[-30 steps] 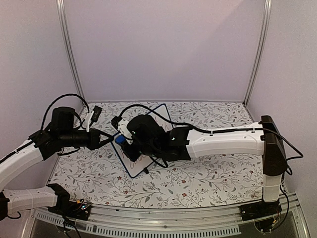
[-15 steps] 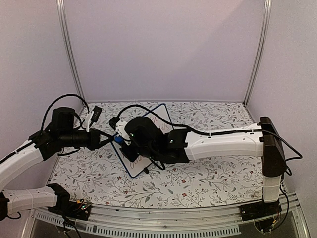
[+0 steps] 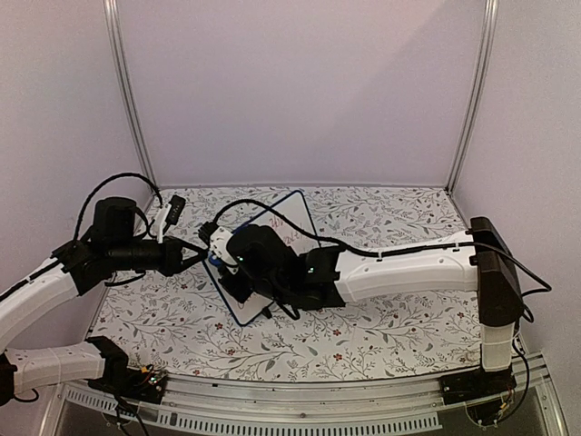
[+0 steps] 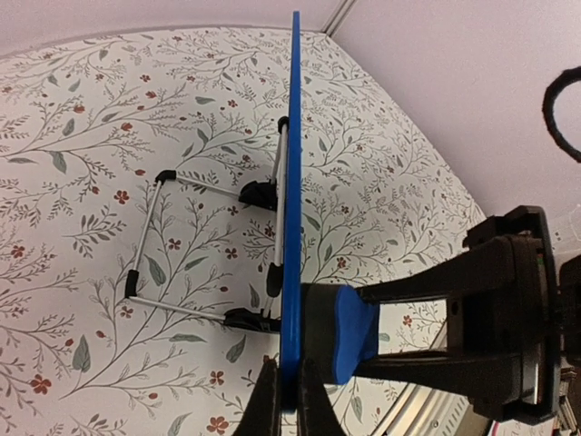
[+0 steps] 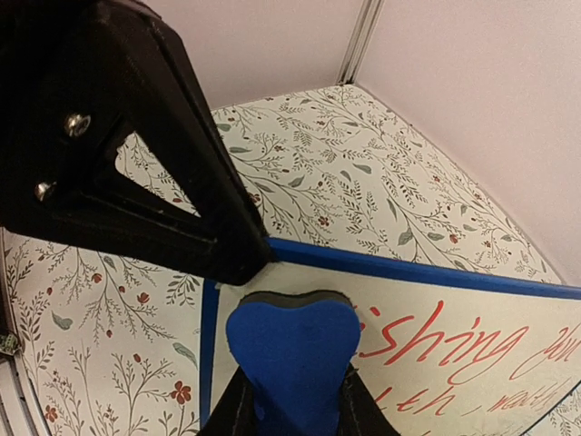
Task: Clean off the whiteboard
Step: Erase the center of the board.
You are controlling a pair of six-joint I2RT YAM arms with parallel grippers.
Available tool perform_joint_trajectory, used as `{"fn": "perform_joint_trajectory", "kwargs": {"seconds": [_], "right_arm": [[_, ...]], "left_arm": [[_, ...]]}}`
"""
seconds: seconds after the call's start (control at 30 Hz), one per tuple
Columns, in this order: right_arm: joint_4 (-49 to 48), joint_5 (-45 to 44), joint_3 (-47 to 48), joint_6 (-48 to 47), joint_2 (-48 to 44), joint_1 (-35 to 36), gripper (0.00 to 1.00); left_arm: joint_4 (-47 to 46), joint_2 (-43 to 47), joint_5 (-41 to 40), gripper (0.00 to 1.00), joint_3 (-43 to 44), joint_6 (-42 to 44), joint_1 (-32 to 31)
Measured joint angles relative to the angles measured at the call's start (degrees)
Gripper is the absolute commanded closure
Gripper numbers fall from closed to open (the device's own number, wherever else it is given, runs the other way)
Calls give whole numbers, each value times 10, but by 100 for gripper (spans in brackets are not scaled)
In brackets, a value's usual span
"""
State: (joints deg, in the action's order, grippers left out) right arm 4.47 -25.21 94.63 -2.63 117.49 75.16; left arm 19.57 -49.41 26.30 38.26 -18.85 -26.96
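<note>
Right hand (image 5: 292,404) clamps a small blue foam eraser block (image 5: 290,350) against the white, blue-edged, red-lettered whiteboard (image 5: 472,309). Left hand (image 4: 286,404) pinches its edge, upright on the floral counter (image 4: 91,109), wire stand (image 4: 154,245) behind.

In the top view I am seeing the whiteboard (image 3: 290,218) standing tilted on the table (image 3: 390,327), left of centre. The left gripper (image 3: 203,255) is reaching in from the frame's left and pinching the board's left edge. The right gripper (image 3: 221,258) is lying across the board's front, pressing the eraser block (image 5: 292,350) against its face near that edge. In the left wrist view, the wire stand (image 4: 257,193) is sitting left of the board.
</note>
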Motion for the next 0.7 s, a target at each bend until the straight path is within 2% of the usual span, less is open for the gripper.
{"fn": "perform_joint_trajectory", "kwargs": {"seconds": [0.27, 0.7], "right_arm": [[-9, -3, -45, 3, 0, 7, 81], [-5, -14, -36, -11, 0, 8, 80]], "left_arm": [[1, 0, -3, 100, -2, 3, 0], [-4, 0, -4, 100, -2, 4, 0]]}}
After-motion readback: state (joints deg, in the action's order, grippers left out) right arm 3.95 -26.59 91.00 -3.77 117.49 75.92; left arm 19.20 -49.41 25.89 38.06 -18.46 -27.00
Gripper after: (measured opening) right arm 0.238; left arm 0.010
